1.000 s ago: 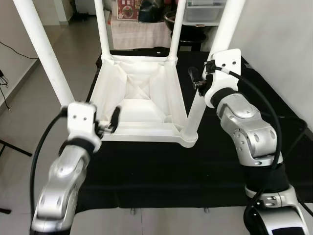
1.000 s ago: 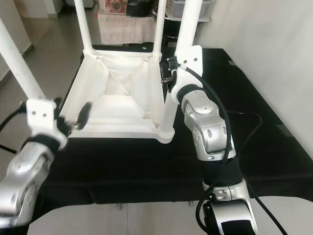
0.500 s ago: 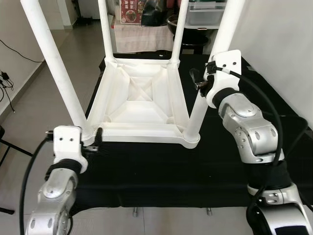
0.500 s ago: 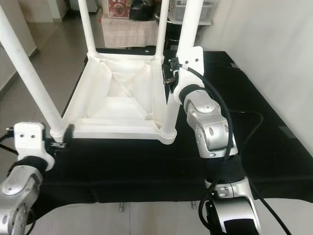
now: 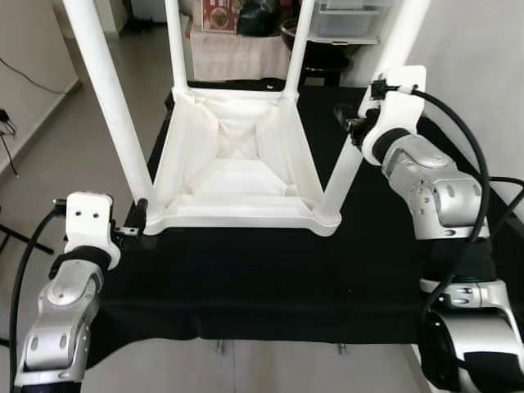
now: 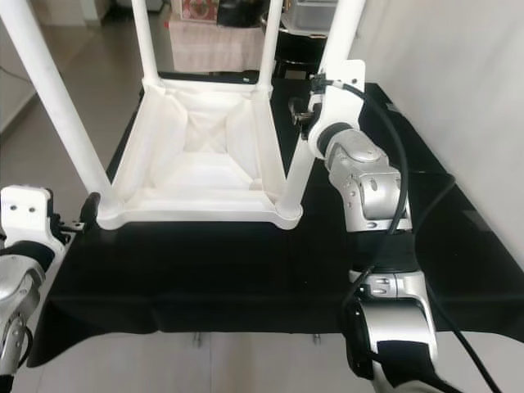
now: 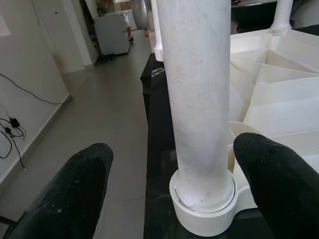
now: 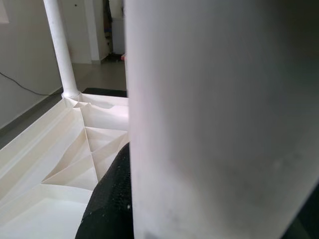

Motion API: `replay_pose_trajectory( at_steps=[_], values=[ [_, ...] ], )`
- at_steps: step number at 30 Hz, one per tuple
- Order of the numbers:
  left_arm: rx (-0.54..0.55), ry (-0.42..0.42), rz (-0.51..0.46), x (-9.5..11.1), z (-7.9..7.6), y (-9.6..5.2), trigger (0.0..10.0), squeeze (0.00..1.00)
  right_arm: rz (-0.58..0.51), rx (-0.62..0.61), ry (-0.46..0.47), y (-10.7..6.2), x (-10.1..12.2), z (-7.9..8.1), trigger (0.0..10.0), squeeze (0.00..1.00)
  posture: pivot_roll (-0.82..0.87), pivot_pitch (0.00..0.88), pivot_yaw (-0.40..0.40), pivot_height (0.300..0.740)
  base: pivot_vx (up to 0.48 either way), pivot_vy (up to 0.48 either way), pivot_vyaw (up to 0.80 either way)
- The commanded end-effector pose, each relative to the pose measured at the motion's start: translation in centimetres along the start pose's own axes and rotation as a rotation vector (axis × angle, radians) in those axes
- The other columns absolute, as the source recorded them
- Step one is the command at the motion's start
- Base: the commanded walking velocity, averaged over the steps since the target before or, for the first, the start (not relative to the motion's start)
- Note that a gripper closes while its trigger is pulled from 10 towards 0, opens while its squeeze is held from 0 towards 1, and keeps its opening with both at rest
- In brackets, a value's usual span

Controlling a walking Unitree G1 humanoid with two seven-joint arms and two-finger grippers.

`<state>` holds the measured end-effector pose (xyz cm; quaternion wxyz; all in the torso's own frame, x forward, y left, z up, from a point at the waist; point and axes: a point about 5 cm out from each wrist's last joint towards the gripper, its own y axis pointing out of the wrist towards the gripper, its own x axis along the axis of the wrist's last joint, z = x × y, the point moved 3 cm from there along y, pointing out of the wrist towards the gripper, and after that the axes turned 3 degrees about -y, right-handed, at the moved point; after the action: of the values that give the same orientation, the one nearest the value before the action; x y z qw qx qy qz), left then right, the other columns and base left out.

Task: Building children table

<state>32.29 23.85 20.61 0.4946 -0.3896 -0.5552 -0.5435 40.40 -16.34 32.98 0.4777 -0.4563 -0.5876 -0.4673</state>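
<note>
Since a second ago the left pincer (image 7: 164, 194) has dropped from the frame's front rail to the near-left leg (image 5: 110, 98), fingers spread either side, not clenched. Upturned white table (image 5: 237, 176) sits on the black bench (image 5: 270, 278). Right pincer (image 5: 354, 129) grasps the near-right leg (image 5: 348, 164) (seat it squarely; close high, well above the socket).

The table (image 5: 237, 155) is seen from above by both eye views; each near leg (image 7: 197, 99) is viewed close up by one wrist camera.
</note>
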Motion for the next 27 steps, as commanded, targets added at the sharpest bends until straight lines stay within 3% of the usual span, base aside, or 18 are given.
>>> replay_pose_trajectory(
  at_steps=[1,10,13,19,22,27],
  values=[
    [-0.009,0.015,0.009,-0.4,0.0,0.0,10.0,0.0,0.106,-0.013,0.004,0.1,-2.2,-0.5,10.0,0.0,-0.04,0.163,-0.098,0.74,0.0,0.0,0.0],
    [-0.032,0.001,-0.001,-0.7,-0.5,1.2,10.0,0.0,0.076,0.017,0.015,0.2,-1.1,-0.2,10.0,0.0,-0.05,0.163,-0.103,0.74,0.0,0.0,0.0],
    [-0.095,0.001,0.001,-1.3,-1.5,3.1,10.0,0.0,0.038,0.098,0.033,0.1,0.0,1.4,10.0,0.0,-0.07,0.171,-0.094,0.74,0.0,0.0,0.0],
    [-0.119,0.011,0.008,-1.5,-1.9,4.2,10.0,0.0,0.025,0.129,0.039,-0.1,0.5,2.0,10.0,0.0,-0.08,0.176,-0.09,0.74,0.0,0.0,0.0],
    [-0.15,0.02,0.027,-1.6,-2.3,6.2,10.0,0.0,-0.002,0.171,0.045,-0.6,1.2,2.7,10.0,0.0,-0.11,0.192,-0.074,0.74,0.0,0.0,0.0],
    [-0.15,0.027,0.039,-1.6,-2.3,7.3,10.0,0.0,-0.01,0.186,0.041,-0.9,1.5,2.9,10.0,0.0,-0.12,0.197,-0.066,0.74,0.0,0.0,0.0]
  ],
)
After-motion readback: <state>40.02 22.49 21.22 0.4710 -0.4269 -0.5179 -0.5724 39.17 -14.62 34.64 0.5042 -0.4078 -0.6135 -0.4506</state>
